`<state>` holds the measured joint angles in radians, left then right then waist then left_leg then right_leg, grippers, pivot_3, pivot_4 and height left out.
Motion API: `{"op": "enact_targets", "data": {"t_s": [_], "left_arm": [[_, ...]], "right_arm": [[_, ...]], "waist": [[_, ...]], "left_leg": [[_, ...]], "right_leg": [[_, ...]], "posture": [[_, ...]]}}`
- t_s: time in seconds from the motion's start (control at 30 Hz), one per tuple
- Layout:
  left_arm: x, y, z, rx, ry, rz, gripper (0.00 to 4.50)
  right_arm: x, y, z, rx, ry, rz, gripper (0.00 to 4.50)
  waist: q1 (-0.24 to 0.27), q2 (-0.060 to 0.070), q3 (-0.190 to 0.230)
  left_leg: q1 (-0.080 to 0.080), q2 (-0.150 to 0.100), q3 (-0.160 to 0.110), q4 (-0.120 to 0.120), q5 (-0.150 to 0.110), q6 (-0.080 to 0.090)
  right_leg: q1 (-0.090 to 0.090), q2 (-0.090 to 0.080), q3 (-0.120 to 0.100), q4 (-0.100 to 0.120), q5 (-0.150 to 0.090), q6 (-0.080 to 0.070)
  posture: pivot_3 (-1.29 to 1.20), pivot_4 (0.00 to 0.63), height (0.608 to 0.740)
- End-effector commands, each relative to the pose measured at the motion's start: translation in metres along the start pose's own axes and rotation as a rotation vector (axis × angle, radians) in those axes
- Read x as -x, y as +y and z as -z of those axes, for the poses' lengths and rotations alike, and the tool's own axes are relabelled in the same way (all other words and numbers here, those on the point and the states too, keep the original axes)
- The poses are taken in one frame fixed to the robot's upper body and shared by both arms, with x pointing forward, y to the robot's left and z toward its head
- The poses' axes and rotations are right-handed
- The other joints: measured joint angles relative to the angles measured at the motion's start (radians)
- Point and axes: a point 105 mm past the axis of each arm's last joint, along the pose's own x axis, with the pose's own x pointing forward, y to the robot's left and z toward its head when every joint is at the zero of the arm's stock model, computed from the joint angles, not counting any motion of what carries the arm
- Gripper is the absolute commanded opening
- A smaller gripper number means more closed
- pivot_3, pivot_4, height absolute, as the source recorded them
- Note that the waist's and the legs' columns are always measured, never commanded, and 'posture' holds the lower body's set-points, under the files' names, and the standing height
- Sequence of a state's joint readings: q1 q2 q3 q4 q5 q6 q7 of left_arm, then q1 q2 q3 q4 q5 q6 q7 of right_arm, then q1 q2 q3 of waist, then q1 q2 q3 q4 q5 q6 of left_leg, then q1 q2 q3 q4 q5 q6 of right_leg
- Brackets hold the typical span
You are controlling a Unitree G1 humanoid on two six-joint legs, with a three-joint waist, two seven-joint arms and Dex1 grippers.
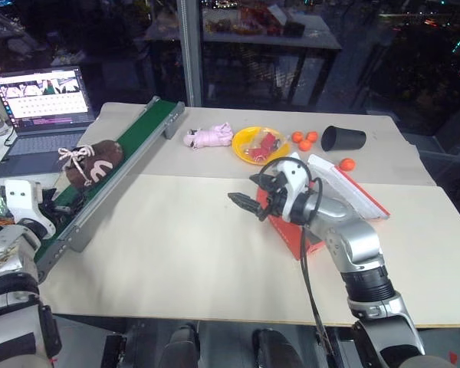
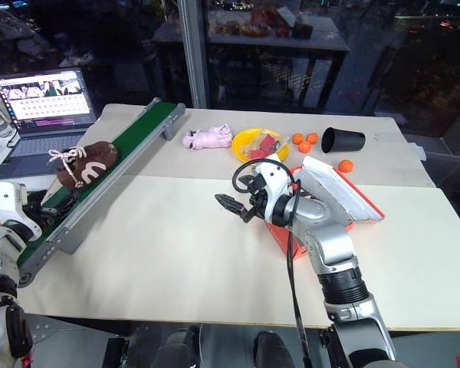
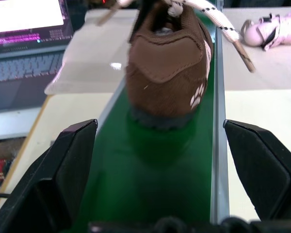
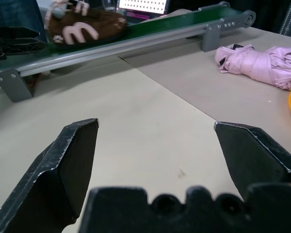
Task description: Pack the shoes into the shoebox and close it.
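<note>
- Shoe (image 1: pixel 92 162): dark brown, white laces, lying on the green conveyor belt (image 1: pixel 130 149) beside the laptop (image 1: pixel 42 115). Its long axis runs along the belt, heel toward my left gripper (image 3: pixel 160 160), toe away from it.
- Markings: a pale "M"-shaped mark on the shoe's side; pale dots near the heel. Laptop screen text too small to read.
- Shoebox (image 1: pixel 333 201): red-orange, white inside, on the table (image 1: pixel 176 253) under my right forearm, lid tilted up.
- My left gripper: held level over the near end of the belt, jaws wide apart, empty, shoe just ahead between the fingertips' line.
- My right gripper (image 1: pixel 249 201): held above the table, pointing toward the belt, jaws spread, holding nothing.
</note>
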<state>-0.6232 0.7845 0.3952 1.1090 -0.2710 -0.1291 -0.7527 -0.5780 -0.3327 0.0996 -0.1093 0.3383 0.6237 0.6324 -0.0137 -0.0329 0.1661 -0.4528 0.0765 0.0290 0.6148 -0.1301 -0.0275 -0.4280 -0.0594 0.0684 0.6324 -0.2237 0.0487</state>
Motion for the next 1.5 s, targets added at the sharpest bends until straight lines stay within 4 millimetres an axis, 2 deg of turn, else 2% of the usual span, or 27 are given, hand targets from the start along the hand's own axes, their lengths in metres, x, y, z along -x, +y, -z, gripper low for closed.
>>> {"op": "enact_targets", "data": {"t_s": [0.03, 0.13, 0.23, 0.33, 0.43, 0.53, 0.6, 0.7, 0.77, 0.83, 0.87, 0.93, 1.0, 1.1, 1.4, 1.5], "left_arm": [[0.001, 0.006, -0.009, -0.047, -0.007, -0.004, 4.48], [0.002, 0.008, -0.007, -0.044, 0.008, -0.014, 4.48], [0.006, 0.015, -0.002, -0.033, 0.027, -0.051, 3.80], [0.008, 0.018, 0.001, -0.031, 0.035, -0.061, 2.79], [0.000, 0.006, -0.004, -0.035, 0.013, -0.010, 2.57], [-0.027, -0.040, -0.042, -0.028, -0.130, 0.162, 2.57], [-0.034, -0.063, -0.062, -0.009, -0.203, 0.236, 2.57], [-0.040, -0.127, -0.107, 0.023, -0.342, 0.390, 2.57], [-0.036, -0.166, -0.124, 0.029, -0.389, 0.499, 2.57], [-0.032, -0.188, -0.126, 0.032, -0.388, 0.560, 2.57], [-0.032, -0.193, -0.124, 0.035, -0.379, 0.569, 2.57], [-0.031, -0.223, -0.125, 0.051, -0.376, 0.646, 2.57], [-0.028, -0.249, -0.129, 0.086, -0.384, 0.727, 2.57], [-0.025, -0.274, -0.128, 0.100, -0.374, 0.818, 2.57], [-0.017, -0.326, -0.122, 0.139, -0.354, 0.984, 2.57], [-0.014, -0.335, -0.124, 0.141, -0.358, 1.011, 2.57]], "right_arm": [[0.008, 0.000, -0.019, 0.028, -0.052, 0.001, 4.50], [0.011, -0.001, -0.018, 0.030, -0.038, 0.006, 4.50], [0.012, 0.000, -0.017, 0.030, -0.033, 0.009, 4.50], [0.012, 0.000, -0.017, 0.029, -0.029, 0.010, 4.50], [0.012, 0.000, -0.017, 0.028, -0.025, 0.011, 4.50], [0.012, 0.000, -0.022, -0.034, -0.064, 0.013, 4.50], [0.012, -0.002, -0.030, -0.108, -0.113, 0.023, 4.50], [0.014, -0.011, -0.055, -0.331, -0.256, 0.032, 4.50], [0.016, -0.016, -0.070, -0.483, -0.344, 0.023, 4.50], [0.018, -0.020, -0.079, -0.593, -0.400, 0.014, 4.50], [0.019, -0.021, -0.082, -0.628, -0.417, 0.009, 4.50], [0.026, -0.030, -0.091, -0.732, -0.477, 0.012, 4.50], [0.031, -0.038, -0.096, -0.793, -0.509, 0.028, 4.50], [0.032, -0.043, -0.099, -0.830, -0.524, 0.043, 4.50], [0.035, -0.043, -0.097, -0.835, -0.512, 0.075, 4.50], [0.035, -0.043, -0.095, -0.827, -0.502, 0.090, 4.50]], "waist": [[0.000, 0.000, 0.000], [0.000, 0.000, 0.000], [0.001, 0.000, 0.000], [0.003, 0.000, 0.000], [0.007, 0.000, 0.000], [0.022, 0.000, 0.000], [0.029, -0.001, 0.000], [0.026, -0.004, 0.001], [0.024, -0.004, 0.001], [0.020, -0.004, 0.000], [0.015, -0.004, 0.000], [0.002, -0.004, 0.000], [0.000, -0.004, 0.001], [-0.005, -0.004, 0.001], [-0.026, -0.004, 0.001], [-0.026, -0.004, 0.001]], "left_leg": [[0.000, 0.000, 0.000, 0.000, 0.000, 0.000], [0.000, 0.000, 0.000, 0.000, 0.000, 0.000], [0.000, 0.000, 0.000, 0.000, 0.000, 0.000], [0.000, 0.000, 0.000, 0.000, 0.000, 0.000], [0.000, 0.000, 0.000, 0.000, 0.000, 0.000], [-0.001, 0.000, 0.000, 0.000, 0.000, -0.001], [-0.004, 0.001, 0.000, 0.000, 0.001, -0.003], [-0.008, 0.002, 0.000, 0.001, 0.003, -0.002], [-0.012, 0.002, 0.000, 0.002, 0.006, 0.002], [-0.012, 0.002, 0.000, 0.002, 0.007, 0.002], [-0.011, 0.002, 0.000, 0.002, 0.007, 0.002], [-0.008, 0.002, 0.000, 0.002, 0.007, 0.002], [-0.007, 0.002, 0.000, 0.002, 0.007, 0.003], [-0.006, 0.001, -0.001, 0.002, 0.008, 0.004], [-0.007, 0.001, -0.001, 0.001, 0.008, 0.005], [-0.007, 0.001, -0.001, 0.001, 0.008, 0.005]], "right_leg": [[0.000, 0.000, 0.000, 0.000, 0.000, 0.000], [0.000, 0.000, 0.000, 0.000, 0.000, 0.000], [0.000, 0.000, 0.000, 0.000, 0.000, 0.000], [0.000, 0.000, 0.000, 0.000, 0.000, 0.000], [0.000, 0.000, 0.000, 0.001, 0.000, 0.000], [0.000, 0.000, 0.000, 0.001, 0.000, 0.000], [0.000, -0.001, -0.003, 0.001, 0.000, 0.000], [-0.003, 0.000, -0.004, 0.000, 0.000, 0.000], [-0.006, 0.000, -0.003, 0.001, 0.001, 0.001], [-0.006, 0.000, -0.003, 0.002, 0.002, 0.002], [-0.006, 0.000, -0.003, 0.003, 0.002, 0.002], [-0.006, 0.000, -0.002, 0.007, 0.001, 0.001], [-0.006, 0.001, -0.002, 0.009, 0.001, 0.001], [-0.006, 0.001, -0.001, 0.009, 0.001, 0.001], [-0.006, 0.001, 0.000, 0.009, 0.000, 0.001], [-0.006, 0.001, 0.000, 0.009, 0.000, 0.001]], "posture": [[0.00, 0.150, 0.736], [0.00, 0.150, 0.736], [0.00, 0.150, 0.736], [0.00, 0.150, 0.736], [0.00, 0.150, 0.736], [0.00, 0.150, 0.736], [0.00, 0.150, 0.736], [0.00, 0.150, 0.736], [0.00, 0.150, 0.736], [0.00, 0.150, 0.736], [0.00, 0.150, 0.736], [0.00, 0.150, 0.736], [0.00, 0.150, 0.736], [0.00, 0.150, 0.736], [0.00, 0.150, 0.736], [0.00, 0.150, 0.736]]}}
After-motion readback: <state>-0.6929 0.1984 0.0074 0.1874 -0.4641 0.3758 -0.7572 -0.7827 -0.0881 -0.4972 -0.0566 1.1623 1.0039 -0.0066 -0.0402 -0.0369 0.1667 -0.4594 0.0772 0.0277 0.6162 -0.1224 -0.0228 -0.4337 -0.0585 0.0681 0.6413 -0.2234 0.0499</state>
